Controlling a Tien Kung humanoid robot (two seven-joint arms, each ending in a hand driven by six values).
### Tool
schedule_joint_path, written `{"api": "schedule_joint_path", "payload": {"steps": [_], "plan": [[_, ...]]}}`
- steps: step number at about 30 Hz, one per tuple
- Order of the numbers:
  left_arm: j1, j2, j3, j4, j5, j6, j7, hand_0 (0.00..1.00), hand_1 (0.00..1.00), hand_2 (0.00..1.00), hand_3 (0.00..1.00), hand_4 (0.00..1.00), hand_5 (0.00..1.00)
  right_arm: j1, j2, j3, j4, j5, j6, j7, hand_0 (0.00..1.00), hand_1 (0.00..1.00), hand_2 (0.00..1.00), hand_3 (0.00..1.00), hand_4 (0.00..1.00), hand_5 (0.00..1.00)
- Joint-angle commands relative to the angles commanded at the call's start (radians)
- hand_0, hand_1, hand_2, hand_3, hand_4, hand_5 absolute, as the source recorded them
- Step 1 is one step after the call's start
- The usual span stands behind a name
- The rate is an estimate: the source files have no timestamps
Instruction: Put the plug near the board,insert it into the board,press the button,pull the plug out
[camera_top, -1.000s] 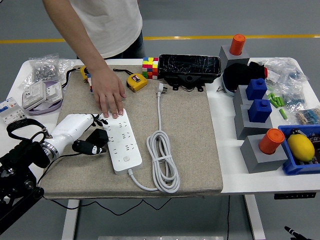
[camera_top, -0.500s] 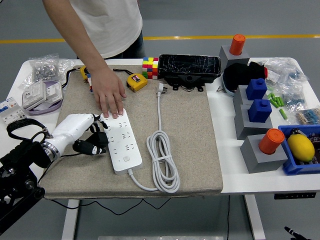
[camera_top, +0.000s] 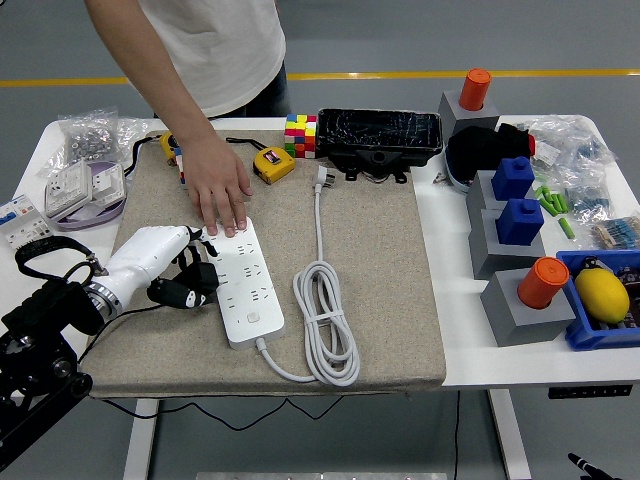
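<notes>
A white power strip (camera_top: 248, 290) lies on the beige mat, its round button (camera_top: 252, 318) near the front end. My left hand (camera_top: 192, 284) is shut on a black plug (camera_top: 202, 274), held right against the strip's left edge, at about its middle. Whether the plug's pins are in a socket is hidden by the hand. A person's hand (camera_top: 220, 190) presses flat on the strip's far end. The strip's own white cable (camera_top: 325, 320) is coiled to its right. Only a small dark tip of my right hand (camera_top: 585, 463) shows at the bottom right corner, below the table.
Beige mat (camera_top: 380, 260) covers the table's middle. A yellow tape measure (camera_top: 272, 162), colour cube (camera_top: 300, 135) and black case (camera_top: 380, 138) stand at the back. Grey blocks with blue and orange pegs (camera_top: 520, 250) and a blue bin with a lemon (camera_top: 602, 295) fill the right side.
My left hand has shifted slightly right and up, bringing the black plug closer against the strip's left edge. The person's hand stays on the strip.
</notes>
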Motion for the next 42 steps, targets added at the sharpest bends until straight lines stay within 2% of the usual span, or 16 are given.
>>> {"api": "schedule_joint_path", "payload": {"steps": [1,9,19,42], "plan": [[-0.002,-0.001,0.003,-0.001,0.000,0.003,-0.003,0.345,0.382,0.418,0.594,0.673,0.002,0.000,0.000,0.000,0.000,0.000,0.000,0.000,0.662,0.670,0.675,0.585,0.998,0.563],[-0.021,-0.009,0.017,0.007,0.007,0.017,-0.006,0.344,0.386,0.419,0.595,0.673,0.002,0.002,0.000,-0.001,0.000,0.002,-0.001,0.002,0.661,0.670,0.675,0.585,0.998,0.563],[-0.033,-0.016,0.021,0.033,0.012,0.009,0.003,0.342,0.384,0.420,0.596,0.675,0.002,0.002,0.000,-0.001,0.002,0.002,0.000,0.002,0.657,0.670,0.675,0.585,0.998,0.562],[-0.032,-0.007,0.018,0.038,0.018,-0.015,0.008,0.340,0.388,0.424,0.597,0.677,0.002,0.004,0.000,0.000,0.006,-0.001,-0.001,0.003,0.658,0.670,0.675,0.586,0.998,0.563]]}}
